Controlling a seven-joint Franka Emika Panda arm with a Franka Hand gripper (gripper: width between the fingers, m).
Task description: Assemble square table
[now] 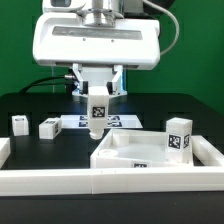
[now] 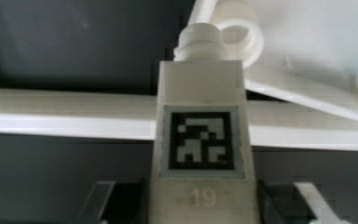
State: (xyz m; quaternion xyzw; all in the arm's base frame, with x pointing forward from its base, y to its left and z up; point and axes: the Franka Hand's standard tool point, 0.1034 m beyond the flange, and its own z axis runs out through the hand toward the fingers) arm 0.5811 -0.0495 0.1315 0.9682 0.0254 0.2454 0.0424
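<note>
One leg [image 1: 97, 115] in claw [image 1: 97, 97], gripped end apparently cropped

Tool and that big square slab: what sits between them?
One white tagged leg, clamped in the tool, points toward the square slab. Both the wrist view and the exterior view show it.

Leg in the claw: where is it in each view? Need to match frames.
Exterior view: held leg hangs upright in the claw, centre of picture, near the tabletop's corner on the exterior view's left.
Wrist view: held leg fills the middle, tag facing the camera, claw pinching its sides.
Shared landmark: the tabletop's raised white rim, close by the leg in both.
</note>
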